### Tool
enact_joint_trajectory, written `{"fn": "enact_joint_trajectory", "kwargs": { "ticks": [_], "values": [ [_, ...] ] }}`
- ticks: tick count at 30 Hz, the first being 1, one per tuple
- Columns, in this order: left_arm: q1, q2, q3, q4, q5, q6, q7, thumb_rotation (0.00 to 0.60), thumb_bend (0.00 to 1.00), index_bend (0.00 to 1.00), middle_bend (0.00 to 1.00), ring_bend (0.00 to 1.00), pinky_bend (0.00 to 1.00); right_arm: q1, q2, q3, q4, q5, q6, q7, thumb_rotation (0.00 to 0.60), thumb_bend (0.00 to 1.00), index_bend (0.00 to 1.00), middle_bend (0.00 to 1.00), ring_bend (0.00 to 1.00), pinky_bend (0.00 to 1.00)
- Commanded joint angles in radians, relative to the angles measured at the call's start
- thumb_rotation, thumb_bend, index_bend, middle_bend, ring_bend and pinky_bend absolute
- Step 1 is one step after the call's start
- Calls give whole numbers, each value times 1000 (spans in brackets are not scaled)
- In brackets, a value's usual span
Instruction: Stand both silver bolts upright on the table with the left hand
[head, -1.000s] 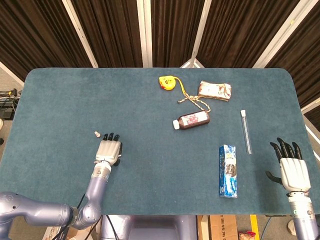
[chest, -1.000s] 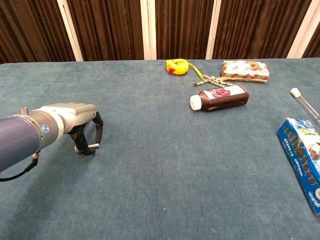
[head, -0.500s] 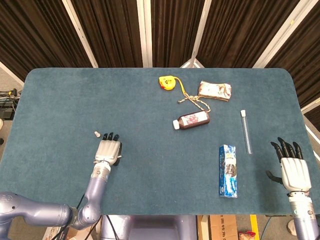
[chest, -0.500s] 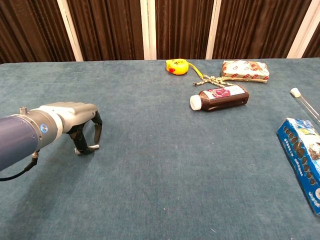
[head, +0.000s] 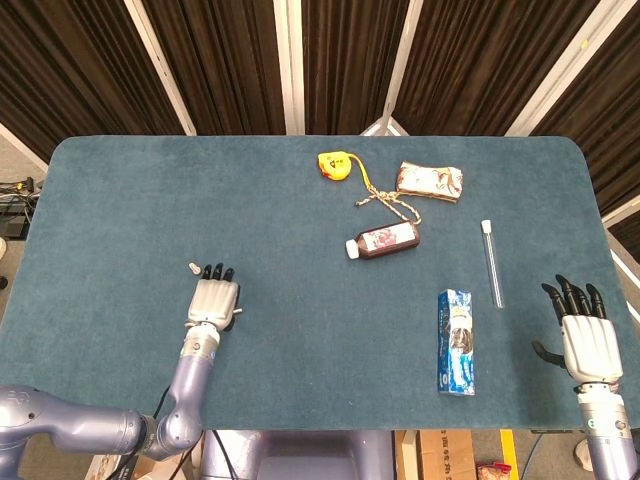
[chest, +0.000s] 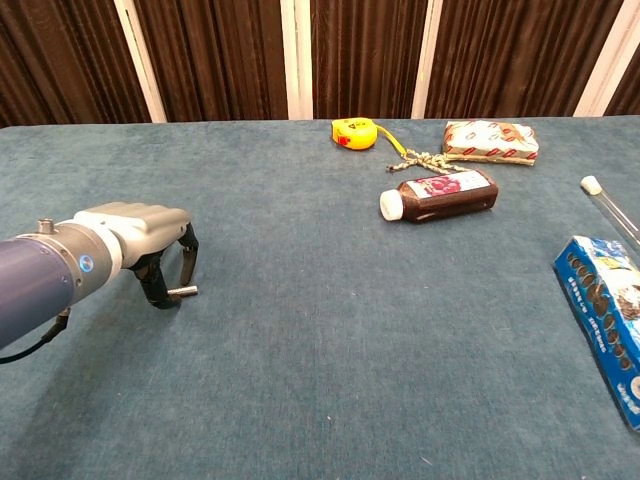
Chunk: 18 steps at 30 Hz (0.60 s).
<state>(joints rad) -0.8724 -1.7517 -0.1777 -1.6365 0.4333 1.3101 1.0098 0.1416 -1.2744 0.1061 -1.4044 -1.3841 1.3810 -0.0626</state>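
Teal felt table (head: 300, 220), slim cylindrical silver bolt (chest: 183, 292)

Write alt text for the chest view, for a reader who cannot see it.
The robot's left hand reaches in from the left over a teal table, its fingers arched down around a small silver bolt lying on its side. Further back to the right lie a yellow tape measure, a dark bottle and a snack packet; a blue box sits at the right edge.

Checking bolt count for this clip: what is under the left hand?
In the chest view, one silver bolt lies on its side between the fingertips of the left hand. The palm hides whatever else is beneath it; another bolt sits beside the fingers.
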Motion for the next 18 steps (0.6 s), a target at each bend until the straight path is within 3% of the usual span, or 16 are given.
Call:
{"fn": "enact_joint_trajectory", "kwargs": {
  "ticks": [1, 18],
  "values": [
    [-1, -4, 0, 1, 1, 1, 5, 600, 459, 520, 119, 0, 0, 0, 0, 0, 0, 0, 0, 1, 600, 173, 162, 84, 121, 0],
    [-1, -36, -4, 31, 22, -4, 17, 600, 485, 537, 132, 0, 0, 0, 3, -1, 2, -1, -4, 12, 600, 172, 162, 84, 121, 0]
  ]
}}
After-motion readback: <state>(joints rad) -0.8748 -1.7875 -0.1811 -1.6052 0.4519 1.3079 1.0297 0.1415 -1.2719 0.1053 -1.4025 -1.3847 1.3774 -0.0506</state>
